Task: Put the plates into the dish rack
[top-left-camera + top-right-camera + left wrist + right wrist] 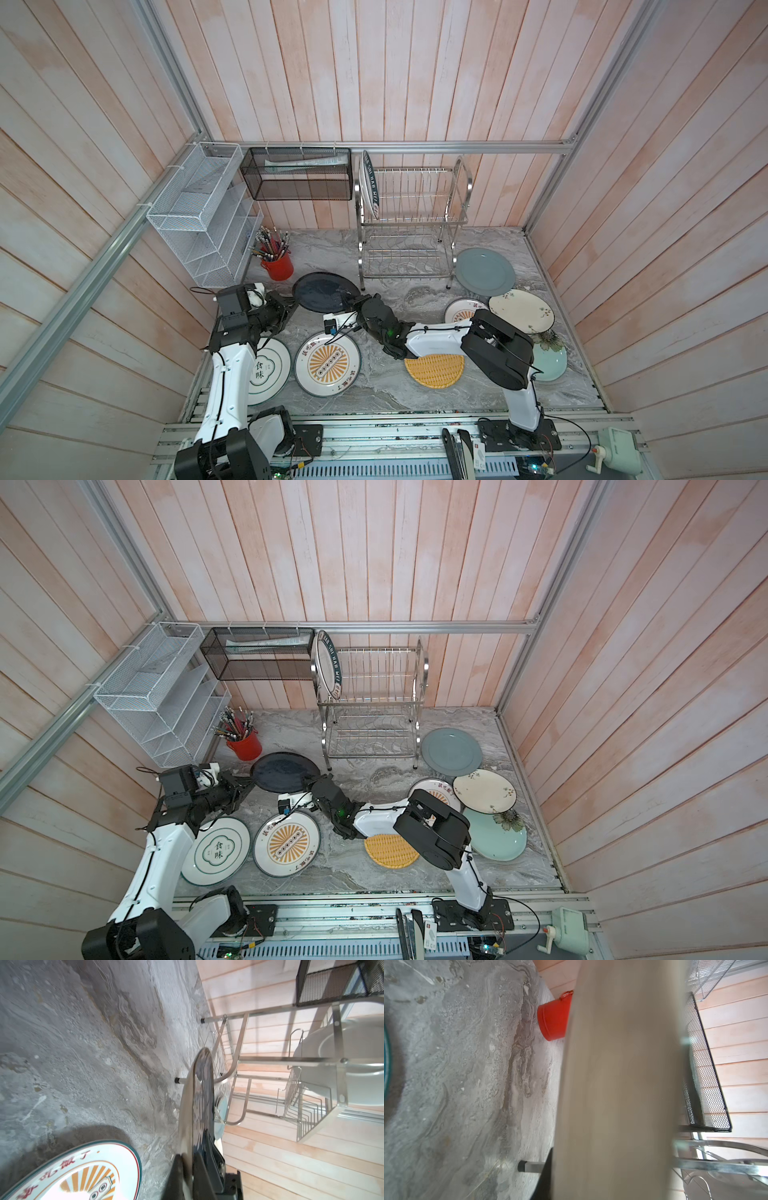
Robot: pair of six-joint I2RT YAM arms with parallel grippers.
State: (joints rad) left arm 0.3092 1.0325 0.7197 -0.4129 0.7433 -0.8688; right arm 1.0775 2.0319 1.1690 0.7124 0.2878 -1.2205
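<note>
The left gripper (195,1159) is clamped on the left rim of the dark plate (324,297), which shows edge-on between its fingers in the left wrist view. The plate seems raised well off the table (386,395), just near and left of the dish rack (411,220). The right gripper (353,300) sits at the plate's right rim. It has closed there, and a blurred surface fills its wrist view. A hold on both sides probably serves to pass the plate from the left gripper to the right.

Nine plates show:
- One lettered-rim plate (370,187) stands at the left end of the rack's upper tier.
- The dark one is in hand.
- Seven lie flat on the table:
  - large sunburst plate (328,365)
  - small sunburst plate (459,309)
  - green-outlined plate (268,370)
  - yellow woven plate (434,370)
  - grey-blue plate (484,270)
  - cream floral plate (521,311)
  - pale teal plate (550,363)

There is one rack.
</note>
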